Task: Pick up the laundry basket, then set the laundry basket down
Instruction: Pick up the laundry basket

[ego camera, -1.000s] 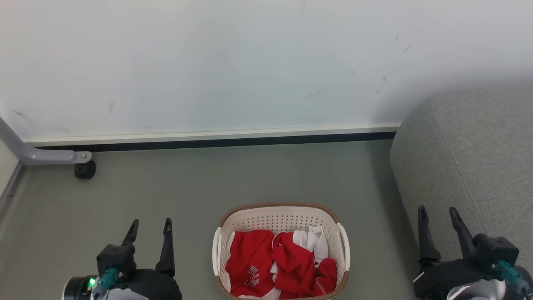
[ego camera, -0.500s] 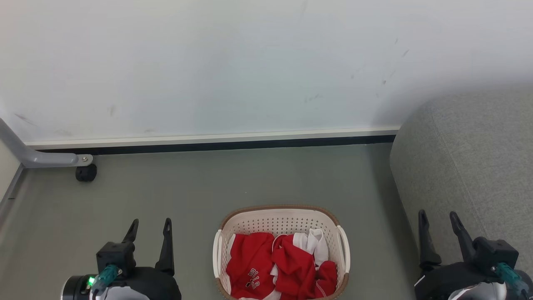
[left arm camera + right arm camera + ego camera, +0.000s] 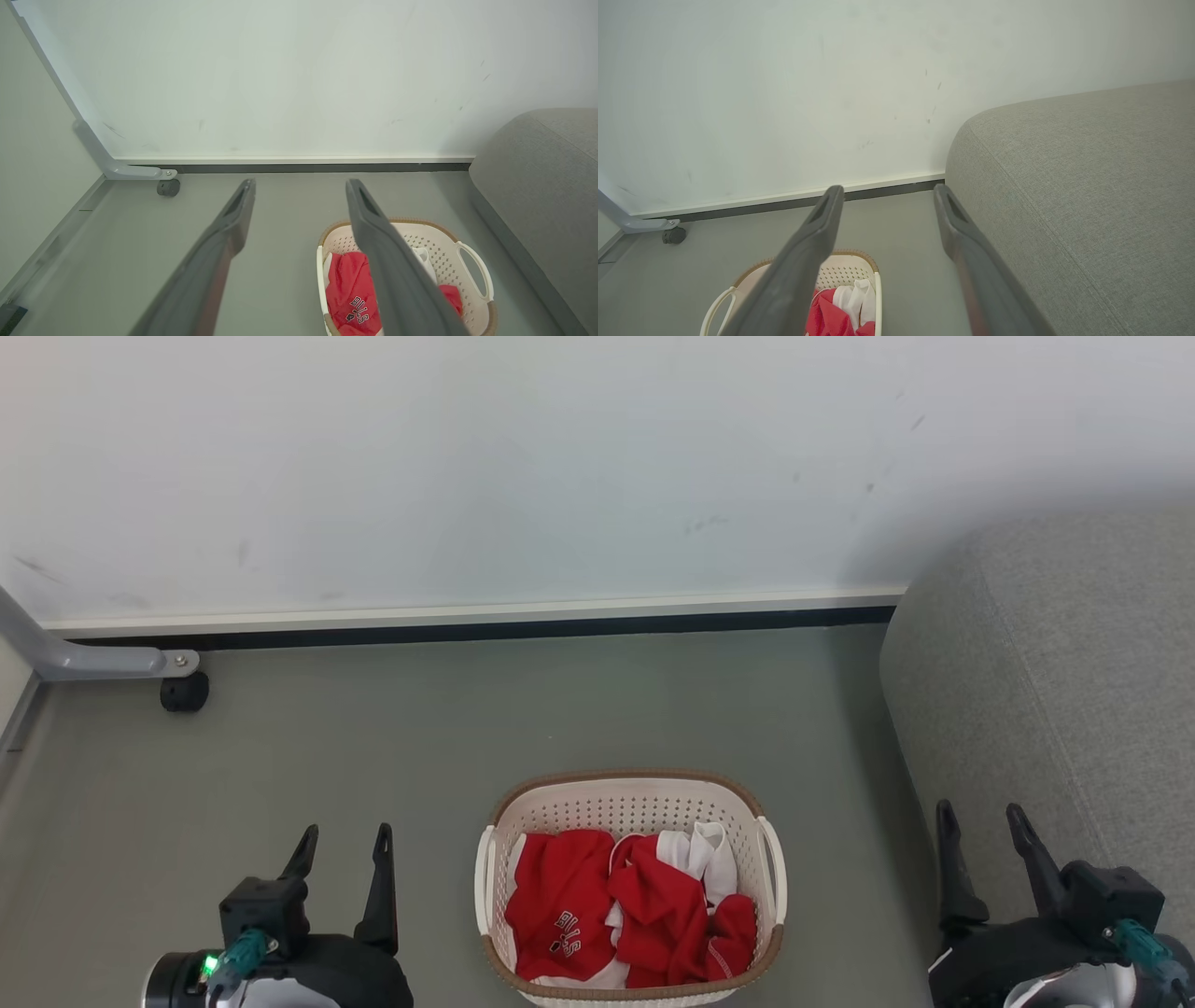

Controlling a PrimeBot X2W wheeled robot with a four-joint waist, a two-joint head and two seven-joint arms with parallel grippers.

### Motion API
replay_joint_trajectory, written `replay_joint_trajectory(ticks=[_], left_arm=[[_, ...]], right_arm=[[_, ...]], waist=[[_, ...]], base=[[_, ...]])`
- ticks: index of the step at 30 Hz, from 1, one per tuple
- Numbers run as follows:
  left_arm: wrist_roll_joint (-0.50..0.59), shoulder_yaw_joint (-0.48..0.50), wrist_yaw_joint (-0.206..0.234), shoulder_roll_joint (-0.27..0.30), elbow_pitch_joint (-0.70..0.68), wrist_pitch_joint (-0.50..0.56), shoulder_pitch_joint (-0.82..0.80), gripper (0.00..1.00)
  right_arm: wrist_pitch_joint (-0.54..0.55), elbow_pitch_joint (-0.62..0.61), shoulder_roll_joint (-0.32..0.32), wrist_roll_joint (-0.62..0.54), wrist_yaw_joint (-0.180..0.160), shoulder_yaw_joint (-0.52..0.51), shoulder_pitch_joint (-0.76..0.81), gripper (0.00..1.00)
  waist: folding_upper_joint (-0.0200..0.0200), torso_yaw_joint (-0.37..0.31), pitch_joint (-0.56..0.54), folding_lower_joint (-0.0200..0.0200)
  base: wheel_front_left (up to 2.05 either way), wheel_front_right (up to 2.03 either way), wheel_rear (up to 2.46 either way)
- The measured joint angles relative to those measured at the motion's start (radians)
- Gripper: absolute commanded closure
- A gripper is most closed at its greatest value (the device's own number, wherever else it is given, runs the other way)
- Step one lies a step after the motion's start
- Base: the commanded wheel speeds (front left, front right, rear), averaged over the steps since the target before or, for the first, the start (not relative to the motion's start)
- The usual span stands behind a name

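Between the earlier head view and this one the whole picture shifts: the skirting board and the castor ride higher, so the head camera has tipped down, and the things themselves have not moved. With that tilt the laundry basket (image 3: 627, 814) shows whole, near rim included.

It stands on the grey floor (image 3: 448, 728) at six o'clock of the head view, upright, with red and white clothes (image 3: 644, 915) heaped inside. Its two white loop handles sit at nine o'clock (image 3: 483, 887) and three o'clock (image 3: 777, 882) of the rim.

The left gripper (image 3: 346, 831) hangs at about eight o'clock from the basket, fingers spread with nothing between them, well apart from the near handle. The right gripper (image 3: 978, 810) hangs at about four o'clock from it, fingers likewise parted and empty, just in front of the grey sofa (image 3: 1074, 663). Each wrist view looks past its own parted fingers at the basket below and to one side.

My judgement is that the task has barely begun. Nothing is gripped, and the basket rests with its full weight on the floor. Every step remains: bringing both grippers in to the handles, closing on them, lifting, then setting the basket down.
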Motion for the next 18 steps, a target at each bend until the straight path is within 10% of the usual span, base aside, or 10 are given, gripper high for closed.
replay_joint_trajectory(ticks=[18], left_arm=[[0.006,-0.009,0.0,-0.007,-0.041,0.025,-0.033,0.0]], right_arm=[[0.015,-0.04,-0.002,-0.026,-0.003,0.008,-0.033,0.0]], waist=[[0.0,-0.002,0.126,0.0001]], base=[[0.0,0.0,0.0]])
